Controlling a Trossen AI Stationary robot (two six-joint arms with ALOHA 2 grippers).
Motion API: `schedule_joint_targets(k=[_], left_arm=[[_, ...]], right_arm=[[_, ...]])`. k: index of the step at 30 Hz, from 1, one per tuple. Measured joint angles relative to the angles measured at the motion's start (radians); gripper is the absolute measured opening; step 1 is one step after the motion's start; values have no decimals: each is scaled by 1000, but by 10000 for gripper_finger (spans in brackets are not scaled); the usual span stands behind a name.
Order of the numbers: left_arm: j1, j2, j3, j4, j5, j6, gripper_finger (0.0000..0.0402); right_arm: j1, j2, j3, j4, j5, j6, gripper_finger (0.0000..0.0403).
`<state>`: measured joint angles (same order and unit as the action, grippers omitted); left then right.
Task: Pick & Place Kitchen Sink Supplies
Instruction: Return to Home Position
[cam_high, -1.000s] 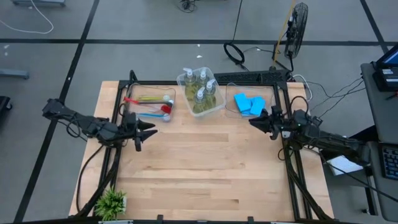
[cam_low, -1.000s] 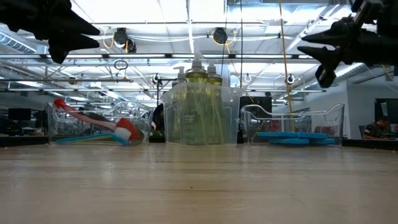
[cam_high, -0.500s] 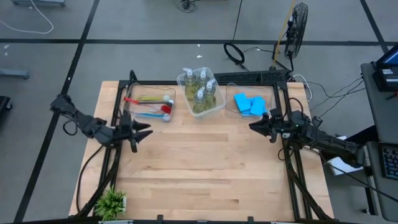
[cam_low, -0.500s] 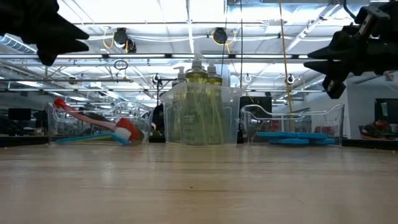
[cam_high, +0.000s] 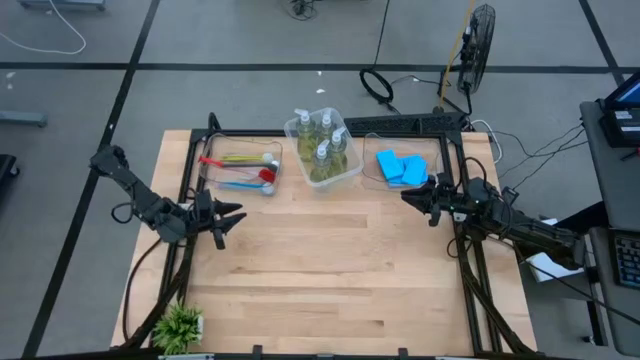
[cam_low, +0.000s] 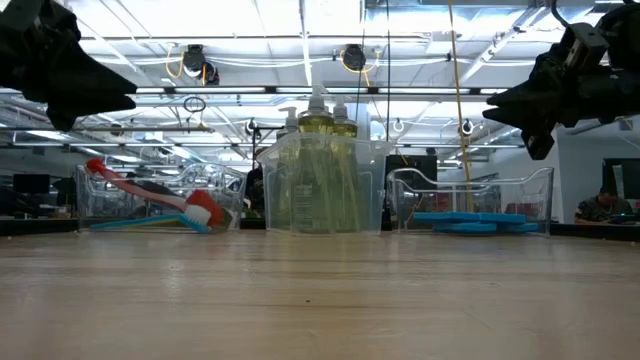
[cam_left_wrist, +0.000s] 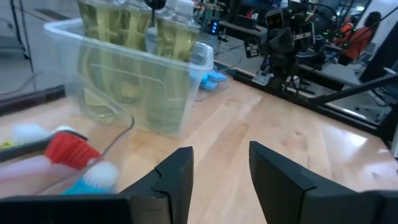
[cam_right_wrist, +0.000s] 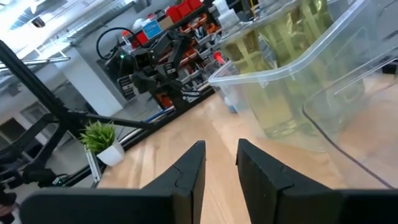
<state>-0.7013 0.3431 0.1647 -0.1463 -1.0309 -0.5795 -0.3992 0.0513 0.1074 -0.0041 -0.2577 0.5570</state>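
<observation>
Bright overhead light, blurred wrist foregrounds

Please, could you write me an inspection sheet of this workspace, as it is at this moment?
Surface: wooden table, bare in the middle and front.
Job's things: brushes in the left bin; soap bottles in the middle bin; blue sponges in the right bin.
Clutter: potted plant at the front left corner.
Grippers: left gripper part open, right gripper mostly shut, both empty, above the table.
Cables: coil on the floor behind.
Surroundings: fan; seated person far off.
</observation>
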Motion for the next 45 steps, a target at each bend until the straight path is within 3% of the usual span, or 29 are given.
schedule_joint_targets(k=[7,12,19,24,28,34,39,45], left_arm=[[-17,-22,-2,-17,-57,15,157],[44,-58,-2,-17,34,62,157],[223,-93,-2,-93,253,95,157],[299,-202,-2,-212,252,76,157],[322,-340,-1,-268,289,147,157],[351,-339,-4,-260,326,132,157],[374,-338,-49,-132,447,209,157],[413,-338,-55,-172,458,215,157]], right_arm=[[0,0,0,1,-6,0,79],[0,0,0,8,-6,6,78],[0,0,-1,26,-8,6,79],[0,0,-1,28,-9,7,78],[0,0,-1,29,-9,6,81],[0,2,-1,30,-4,-20,80],[0,6,-1,35,-5,-21,80],[0,6,-1,34,-7,-23,80]])
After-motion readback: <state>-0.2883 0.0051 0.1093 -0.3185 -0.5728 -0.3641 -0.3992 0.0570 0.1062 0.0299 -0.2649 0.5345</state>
